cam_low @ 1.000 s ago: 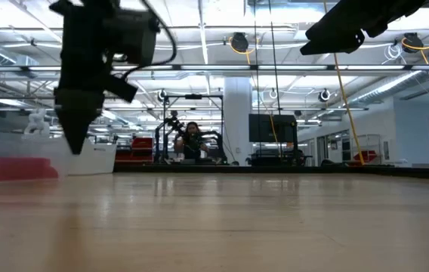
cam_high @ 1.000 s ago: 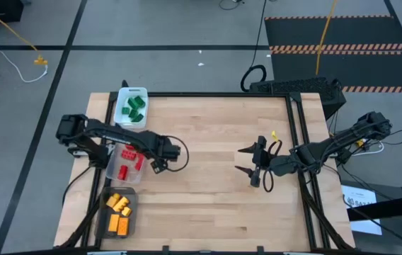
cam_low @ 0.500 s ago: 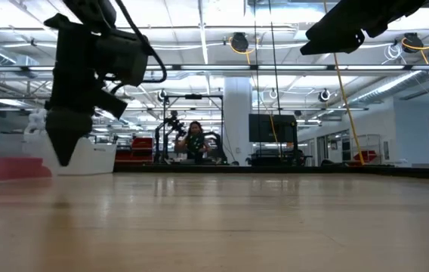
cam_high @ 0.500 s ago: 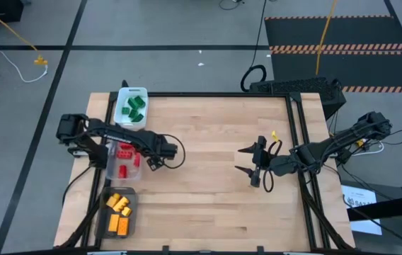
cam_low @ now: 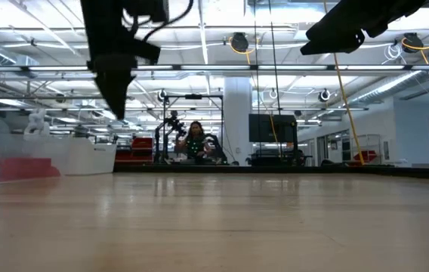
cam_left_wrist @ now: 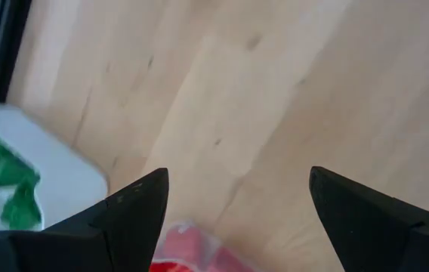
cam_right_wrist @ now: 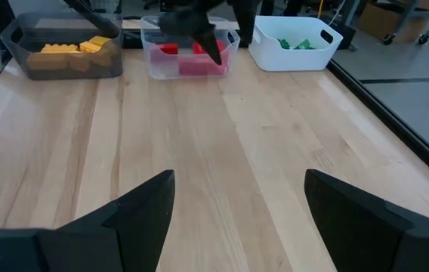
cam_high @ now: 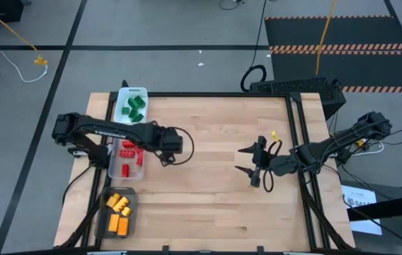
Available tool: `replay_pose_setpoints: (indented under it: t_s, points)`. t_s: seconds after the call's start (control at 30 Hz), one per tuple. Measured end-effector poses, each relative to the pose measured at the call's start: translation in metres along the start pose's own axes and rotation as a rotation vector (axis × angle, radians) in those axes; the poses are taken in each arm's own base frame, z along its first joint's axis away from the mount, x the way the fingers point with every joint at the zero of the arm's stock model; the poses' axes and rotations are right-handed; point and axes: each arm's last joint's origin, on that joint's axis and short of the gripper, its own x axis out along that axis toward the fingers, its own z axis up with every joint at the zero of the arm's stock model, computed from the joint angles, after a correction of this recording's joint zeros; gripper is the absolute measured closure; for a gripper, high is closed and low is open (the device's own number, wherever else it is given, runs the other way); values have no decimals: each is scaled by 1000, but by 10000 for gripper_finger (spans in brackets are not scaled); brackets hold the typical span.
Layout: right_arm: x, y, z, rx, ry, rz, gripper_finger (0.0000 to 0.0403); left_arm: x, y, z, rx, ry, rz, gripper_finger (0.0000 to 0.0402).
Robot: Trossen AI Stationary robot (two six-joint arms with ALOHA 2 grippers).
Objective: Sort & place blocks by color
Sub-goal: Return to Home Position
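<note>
The blocks lie sorted in three trays along the table's left edge. Green blocks (cam_high: 133,108) lie in the white tray (cam_high: 122,95), red blocks (cam_high: 127,151) in the clear tray (cam_high: 114,168), and orange blocks (cam_high: 118,207) in the dark tray (cam_high: 133,225). My left gripper (cam_high: 165,160) hangs open above bare wood just right of the clear tray, pointing steeply down, with nothing between its fingers (cam_left_wrist: 237,174). My right gripper (cam_high: 240,159) waits open and raised over the table's right half, facing the trays (cam_right_wrist: 239,175).
Bare wooden tabletop (cam_high: 208,198) spreads between the two grippers. A black frame rail (cam_high: 303,177) runs along the table's right side. In the low view a person (cam_low: 194,140) shows in the room far behind the table.
My left gripper has dipped briefly beside the clear tray. It has then risen and gone a little toward the table's right edge, away from that tray. Its fingers have stayed open.
</note>
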Motion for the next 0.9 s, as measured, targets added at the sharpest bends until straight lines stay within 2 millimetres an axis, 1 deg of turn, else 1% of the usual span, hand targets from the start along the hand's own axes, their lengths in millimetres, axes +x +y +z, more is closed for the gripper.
replay_pose_setpoints:
  t_s: [0.07,0.13,0.2,0.27,0.33,0.4,0.5,0.53,0.6,0.67,0.7,0.73,0.83,0.87,0.9]
  points:
    - [0,0,0,-1,1,-1,117,-11,-8,5,35,-60,-33,80]
    - [0,0,1,-1,-12,-2,117,-21,-18,11,82,-157,-66,80]
    - [0,2,7,15,-63,10,117,-31,-31,17,110,-307,-63,83]
    - [0,4,15,14,-139,25,117,-43,-43,24,129,-463,-76,97]
    - [-1,5,21,-3,-197,31,117,-54,-50,30,155,-585,-122,118]
    - [-1,4,26,-23,-242,24,117,-62,-52,39,147,-683,-153,145]
    - [-1,1,28,-63,-252,4,130,-72,-41,40,136,-739,-154,203]
    - [-1,1,28,-72,-253,-14,140,-77,-37,41,130,-764,-155,228]
    - [-1,0,28,-99,-254,-55,172,-84,-26,36,142,-771,-148,286]
    - [-3,-2,28,-126,-249,-83,216,-90,-19,31,140,-787,-156,351]
    - [-5,-3,27,-135,-241,-92,243,-94,-15,28,138,-803,-177,376]
    - [-8,-5,27,-135,-239,-96,270,-98,-10,23,141,-808,-197,387]
    - [-19,-12,25,-135,-207,-93,351,-104,2,6,129,-835,-254,390]
    - [-23,-14,24,-119,-196,-87,375,-103,6,-3,122,-839,-264,393]
    - [-27,-17,23,-103,-185,-71,388,-98,10,-13,121,-829,-268,396]
